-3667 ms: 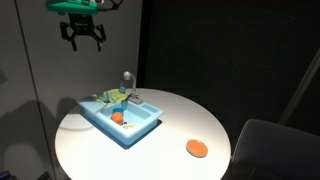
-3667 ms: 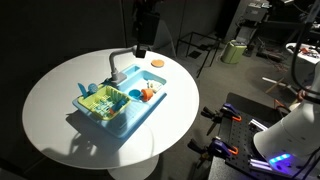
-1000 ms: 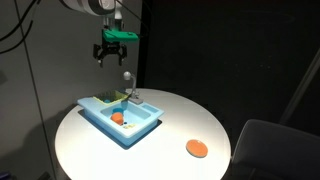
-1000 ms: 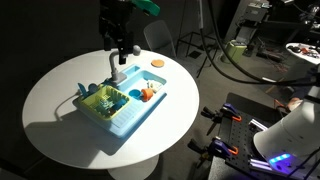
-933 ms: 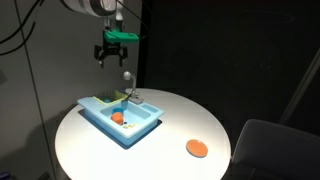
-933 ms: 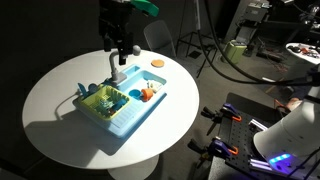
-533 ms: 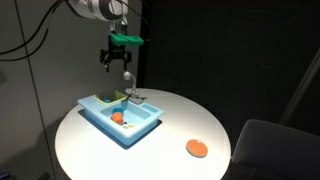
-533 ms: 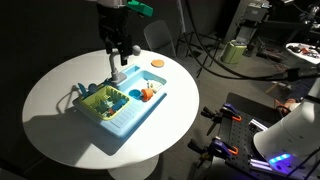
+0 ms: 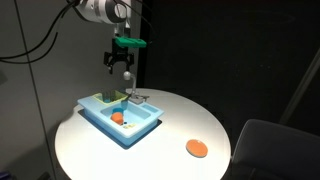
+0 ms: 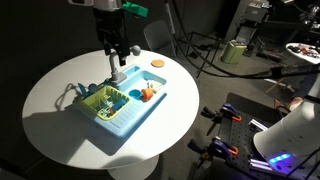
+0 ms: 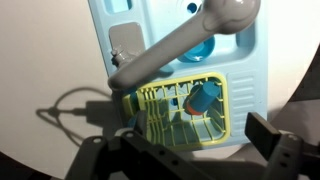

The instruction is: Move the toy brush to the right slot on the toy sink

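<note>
The light blue toy sink (image 9: 140, 128) stands on the round white table, seen in both exterior views (image 10: 127, 122). My gripper (image 9: 121, 70) hangs open above the sink's back edge, near the grey faucet (image 10: 118, 73), and holds nothing. In the wrist view the open gripper (image 11: 180, 142) looks down on the faucet (image 11: 175, 48) and a yellow-green rack (image 11: 160, 118) in the sink (image 11: 247, 70). A blue cylinder with an orange band (image 11: 205, 97) lies in the rack; I cannot tell whether it is the toy brush.
A small orange piece (image 9: 117, 118) lies in the basin (image 10: 148, 94). An orange disc (image 9: 196, 148) rests on the white table (image 9: 170, 165) apart from the sink. Dark room and lab gear surround the table (image 10: 50, 90).
The gripper has come down and drifted over the sink's faucet. It stays open. Nothing in the sink has moved.
</note>
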Robot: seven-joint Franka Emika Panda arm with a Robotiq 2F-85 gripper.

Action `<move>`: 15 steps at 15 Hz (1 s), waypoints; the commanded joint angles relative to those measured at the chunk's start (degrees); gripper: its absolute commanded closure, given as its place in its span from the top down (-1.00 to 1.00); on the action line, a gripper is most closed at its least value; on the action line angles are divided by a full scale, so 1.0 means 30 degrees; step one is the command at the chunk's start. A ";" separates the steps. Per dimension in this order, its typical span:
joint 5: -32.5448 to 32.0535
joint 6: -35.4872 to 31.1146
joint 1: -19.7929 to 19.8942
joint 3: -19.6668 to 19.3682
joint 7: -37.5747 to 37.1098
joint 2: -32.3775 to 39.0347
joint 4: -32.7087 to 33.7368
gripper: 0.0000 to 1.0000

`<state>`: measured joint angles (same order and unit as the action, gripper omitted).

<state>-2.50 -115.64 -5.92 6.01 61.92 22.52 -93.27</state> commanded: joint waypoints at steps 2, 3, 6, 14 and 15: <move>-0.0146 0.0067 0.0274 0.0413 -0.0103 0.0058 0.0065 1.00; -0.0146 0.0067 0.0274 0.0416 -0.0103 0.0076 0.0058 1.00; -0.0146 0.0067 0.0286 0.0415 -0.0103 0.0087 0.0055 1.00; -0.0087 -0.0471 0.0739 0.0290 -0.0128 -0.0561 -0.1307 1.00; -0.0053 -0.0484 0.0743 0.0354 -0.0107 -0.0458 -0.1202 1.00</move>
<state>-2.50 -115.94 -4.48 6.23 61.79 22.53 -95.34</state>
